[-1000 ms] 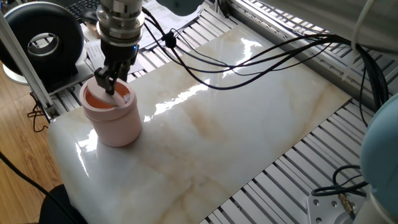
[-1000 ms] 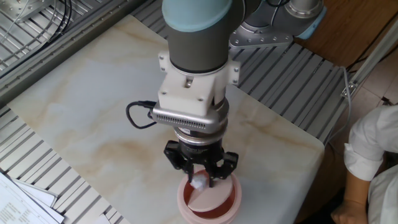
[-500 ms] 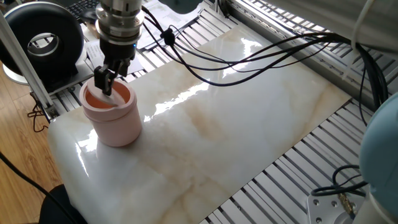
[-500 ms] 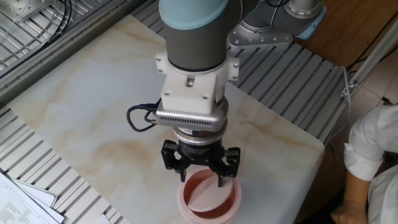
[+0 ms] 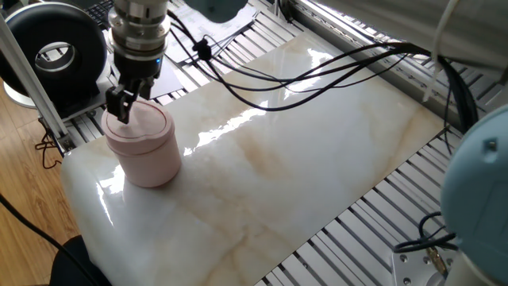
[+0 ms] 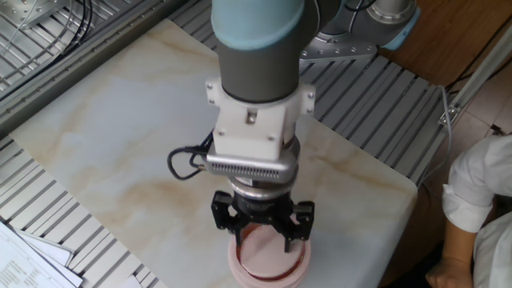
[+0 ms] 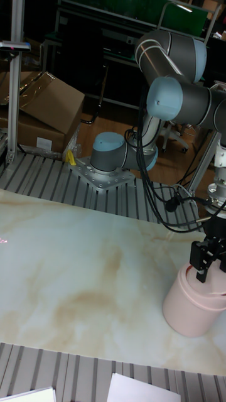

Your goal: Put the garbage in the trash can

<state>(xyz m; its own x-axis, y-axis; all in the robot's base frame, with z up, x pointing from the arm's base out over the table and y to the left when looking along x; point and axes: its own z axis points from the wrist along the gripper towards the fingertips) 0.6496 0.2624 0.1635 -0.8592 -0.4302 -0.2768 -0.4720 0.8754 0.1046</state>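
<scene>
Pink trash can (image 5: 145, 148) sits directly beneath the claw (image 6: 262, 237), its fingers spread, empty.

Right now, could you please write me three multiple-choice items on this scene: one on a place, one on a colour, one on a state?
1. Where is the hand?
A. right above the trash can
B. over the far end of the table
C. beside the black round device

2. What colour is the trash can?
A. green
B. pale pink
C. black

3. How is the can's lid?
A. lying on the table
B. missing
C. level across the can's mouth

Answers: 1 A, since the fingers hang just over the can's rim in all three views. 2 B, since the can's wall and lid are pale pink. 3 C, since the lid covers the opening in one fixed view and no garbage shows.
</scene>
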